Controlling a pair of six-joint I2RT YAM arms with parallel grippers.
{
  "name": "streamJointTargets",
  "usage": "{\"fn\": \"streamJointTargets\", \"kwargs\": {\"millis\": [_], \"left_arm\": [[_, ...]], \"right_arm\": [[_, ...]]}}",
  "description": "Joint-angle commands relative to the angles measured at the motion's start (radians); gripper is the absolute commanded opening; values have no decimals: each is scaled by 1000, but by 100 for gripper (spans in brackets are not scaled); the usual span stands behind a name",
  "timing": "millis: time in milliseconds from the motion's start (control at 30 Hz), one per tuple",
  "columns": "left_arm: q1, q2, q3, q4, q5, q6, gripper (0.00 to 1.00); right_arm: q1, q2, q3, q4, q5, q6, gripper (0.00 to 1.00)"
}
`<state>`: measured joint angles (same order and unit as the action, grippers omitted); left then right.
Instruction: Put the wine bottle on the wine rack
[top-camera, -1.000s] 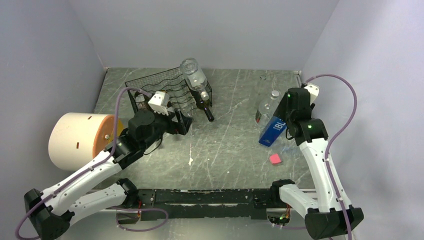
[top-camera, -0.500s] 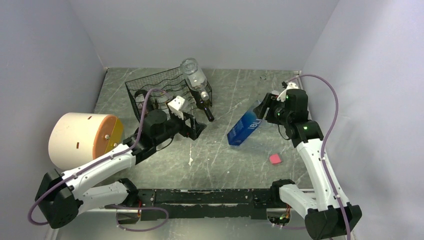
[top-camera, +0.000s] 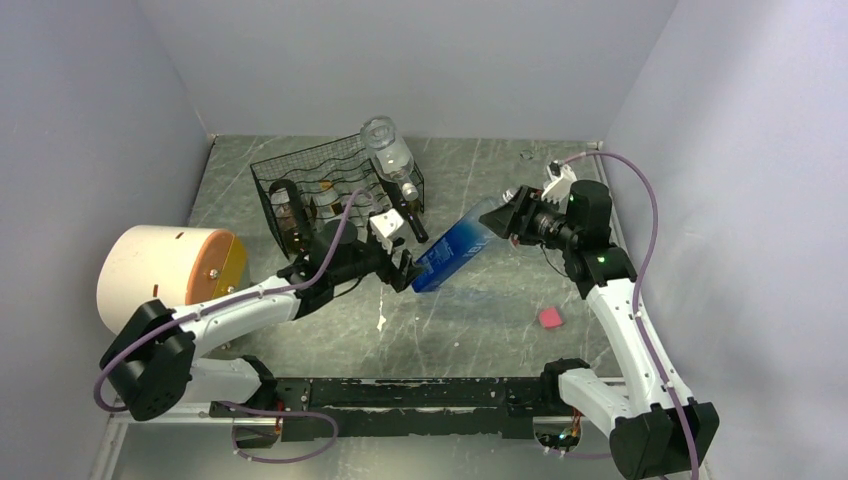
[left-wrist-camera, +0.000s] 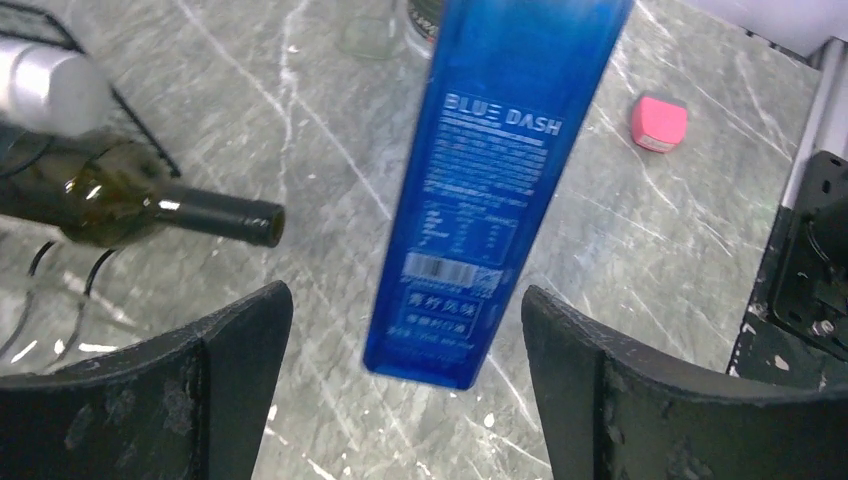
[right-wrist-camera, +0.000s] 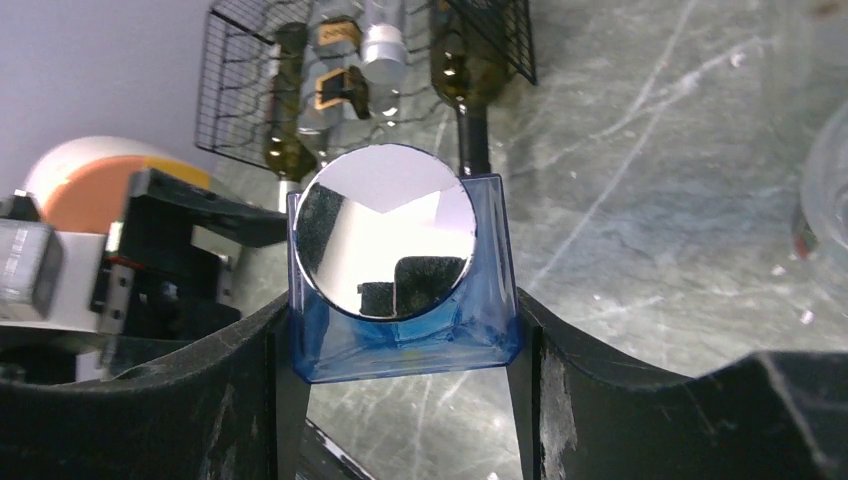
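Note:
A blue square "Blue Dash" wine bottle (top-camera: 455, 250) hangs above the table, tilted nearly level. My right gripper (top-camera: 507, 218) is shut on its top end, and in the right wrist view the fingers press both sides of the blue glass (right-wrist-camera: 400, 345) below the silver cap (right-wrist-camera: 388, 230). My left gripper (top-camera: 407, 272) is open; the bottle's base (left-wrist-camera: 440, 340) sits between its wide-apart fingers without touching them. The black wire wine rack (top-camera: 300, 175) stands at the back left and holds several bottles, with a dark green one (left-wrist-camera: 130, 205) pointing its neck out.
A cream cylinder with an orange face (top-camera: 160, 280) lies at the left. A pink block (top-camera: 549, 318) lies at the right, also in the left wrist view (left-wrist-camera: 660, 122). A clear plastic bottle (right-wrist-camera: 825, 190) stands close beside my right gripper.
My right gripper has swung the blue bottle left and tipped it toward level. My left arm has reached right, away from the rack, to the bottle's base.

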<state>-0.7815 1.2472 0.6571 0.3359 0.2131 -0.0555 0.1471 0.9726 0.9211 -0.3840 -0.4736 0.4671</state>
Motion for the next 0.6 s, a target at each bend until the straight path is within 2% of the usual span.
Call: {"fn": "streamJointTargets", "kwargs": {"millis": [0, 167, 367, 567], "left_arm": [[-21, 35, 47, 100, 125, 51, 88], [-43, 60, 56, 120, 126, 69, 90], [-59, 111, 99, 104, 1, 83, 91], [-67, 127, 101, 153, -65, 120, 86]], "right_arm": [[-3, -53, 10, 243, -145, 145, 12], [-3, -55, 8, 294, -173, 192, 8], [-3, -62, -10, 345, -223, 228, 8], [-3, -68, -27, 374, -258, 253, 8]]}}
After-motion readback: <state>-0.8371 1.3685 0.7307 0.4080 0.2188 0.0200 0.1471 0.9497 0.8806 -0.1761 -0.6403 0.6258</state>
